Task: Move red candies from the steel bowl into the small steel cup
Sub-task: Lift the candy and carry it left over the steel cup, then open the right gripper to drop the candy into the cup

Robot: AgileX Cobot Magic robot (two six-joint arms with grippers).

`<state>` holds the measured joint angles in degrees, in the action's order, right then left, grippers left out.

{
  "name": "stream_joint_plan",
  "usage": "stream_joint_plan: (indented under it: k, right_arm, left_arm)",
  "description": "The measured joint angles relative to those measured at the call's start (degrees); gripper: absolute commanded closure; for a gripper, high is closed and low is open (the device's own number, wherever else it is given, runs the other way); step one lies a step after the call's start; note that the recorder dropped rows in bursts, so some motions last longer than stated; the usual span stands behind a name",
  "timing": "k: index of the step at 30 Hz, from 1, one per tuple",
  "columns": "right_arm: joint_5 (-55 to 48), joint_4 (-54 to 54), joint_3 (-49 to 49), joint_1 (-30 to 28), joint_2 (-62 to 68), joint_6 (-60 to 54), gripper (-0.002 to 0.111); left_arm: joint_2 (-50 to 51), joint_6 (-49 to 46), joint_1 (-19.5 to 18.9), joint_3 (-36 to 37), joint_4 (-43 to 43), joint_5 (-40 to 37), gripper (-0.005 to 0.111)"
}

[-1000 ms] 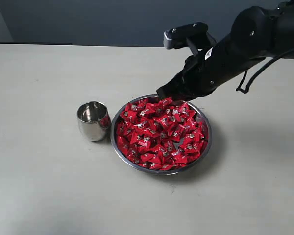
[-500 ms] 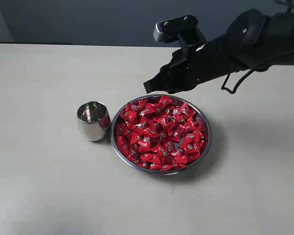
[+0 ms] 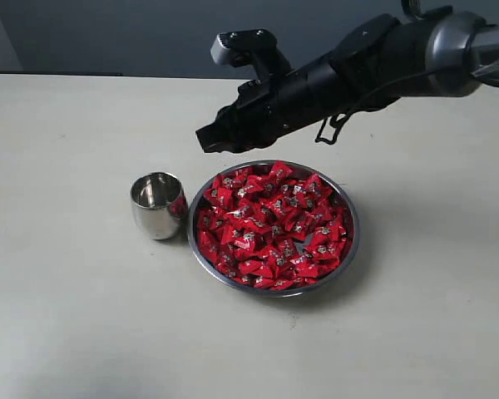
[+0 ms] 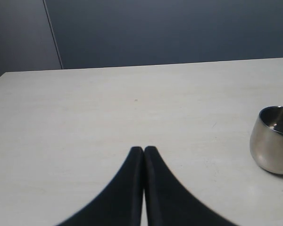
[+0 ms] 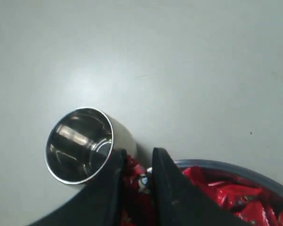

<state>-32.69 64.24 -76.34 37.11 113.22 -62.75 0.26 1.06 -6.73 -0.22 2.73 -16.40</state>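
Evidently barely begun: on the pale desk (image 3: 83, 316), the wide steel bowl (image 3: 354, 231) sits heaped with shiny red candies (image 3: 270, 229), and the mirror-bright small steel cup (image 3: 158, 205) just beside it looks empty. Above the bowl's far rim, the right gripper (image 5: 137, 160) has its jaws clamped on one of them; the left gripper (image 4: 144, 149) has its jaws together.

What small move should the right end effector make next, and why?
Probably carry the right end effector sideways until it is over the small steel cup: it grips a red candy, yet hangs near the steel bowl rim, not above the cup.
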Motion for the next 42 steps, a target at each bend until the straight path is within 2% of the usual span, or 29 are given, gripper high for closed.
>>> stream_joint_plan:
  k: [14, 36, 39, 42]
  right_arm:
    - [-3.75, 0.22, -8.11, 6.34, 7.43, -0.10, 0.109]
    - [-3.75, -2.91, -11.11, 8.39, 11.38, 3.59, 0.109]
    - [-3.52, -2.91, -11.11, 8.39, 11.38, 3.59, 0.096]
    - [-3.41, -2.91, -11.11, 8.39, 11.38, 3.59, 0.074]
  left_arm:
    - [0.00, 0.00, 0.00, 0.00, 0.00, 0.00, 0.106]
    - [0.00, 0.00, 0.00, 0.00, 0.00, 0.00, 0.106]
    - [0.00, 0.00, 0.00, 0.00, 0.00, 0.00, 0.106]
    - [0.00, 0.00, 0.00, 0.00, 0.00, 0.00, 0.106]
